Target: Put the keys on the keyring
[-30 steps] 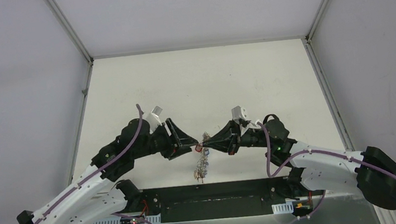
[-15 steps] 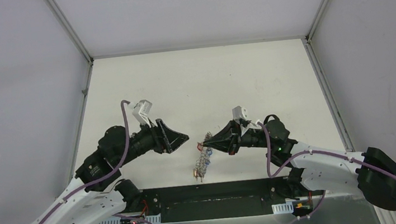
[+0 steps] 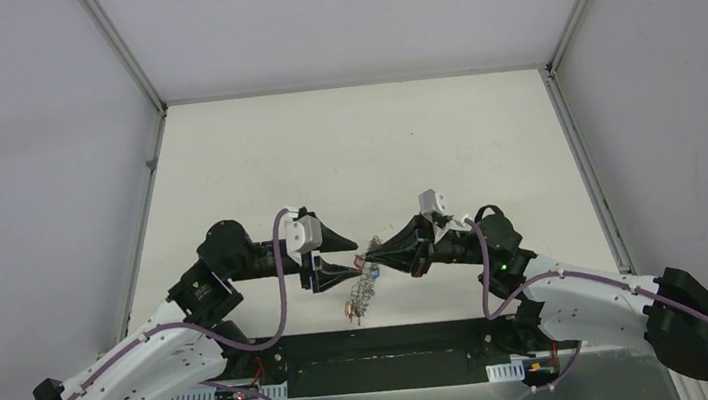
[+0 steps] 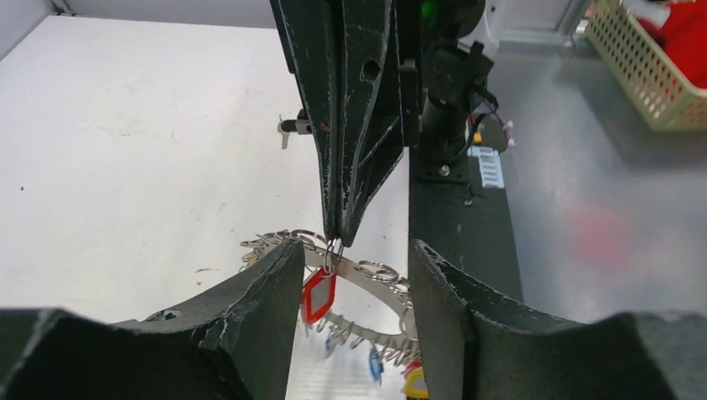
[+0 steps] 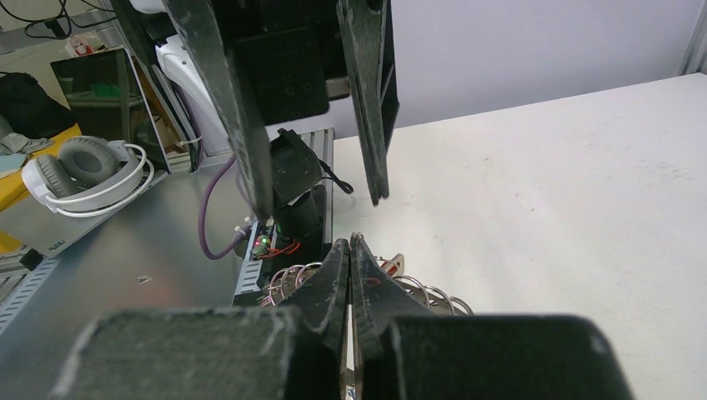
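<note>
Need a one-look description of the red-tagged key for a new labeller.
On the white table, find the gap where the two hands meet. The right hand is pinched shut on the silver keyring, between the open fingers of the left hand. The red-tagged key hangs directly under that pinch, above the blue tag and yellow tag.

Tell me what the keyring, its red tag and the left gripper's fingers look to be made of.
Keyring: metal, likely steel; it is silver-grey with bright glints. Red tag: plastic by its look; glossy and evenly coloured, with a paler window. Left gripper fingers: matte black plastic, possibly printed, judging by the rough, speckled edges.
</note>
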